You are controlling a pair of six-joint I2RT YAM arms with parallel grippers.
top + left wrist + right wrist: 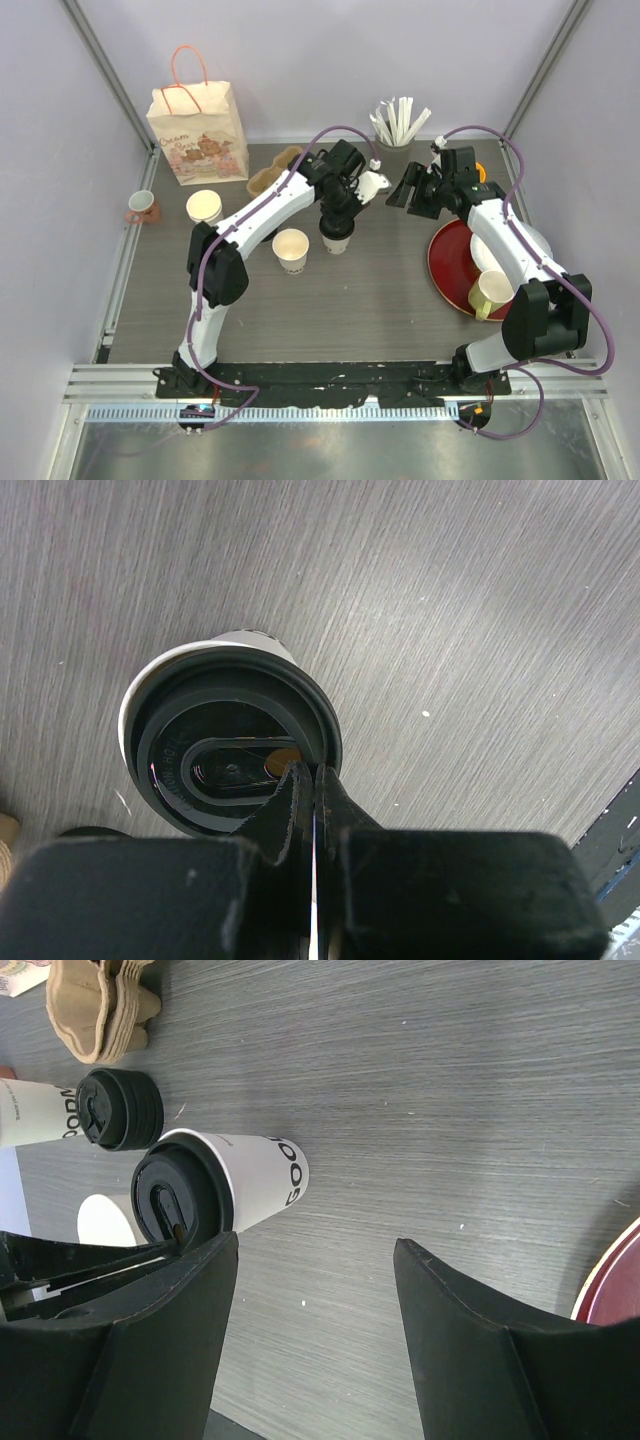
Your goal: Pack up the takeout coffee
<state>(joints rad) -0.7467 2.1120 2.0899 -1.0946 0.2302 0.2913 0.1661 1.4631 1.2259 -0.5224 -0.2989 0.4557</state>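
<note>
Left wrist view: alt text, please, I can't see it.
The shut left gripper points down at the black lid of a white cup, tips just inside the lid's rim. Grey table fills the rest.

High overhead view of table [380, 295]; close wrist views, lidded cup [200, 715] in both.

Left gripper [313, 773] closed — right gripper [315, 1243] spread

Bright even light, soft shadows, blurred near jaws
</note>
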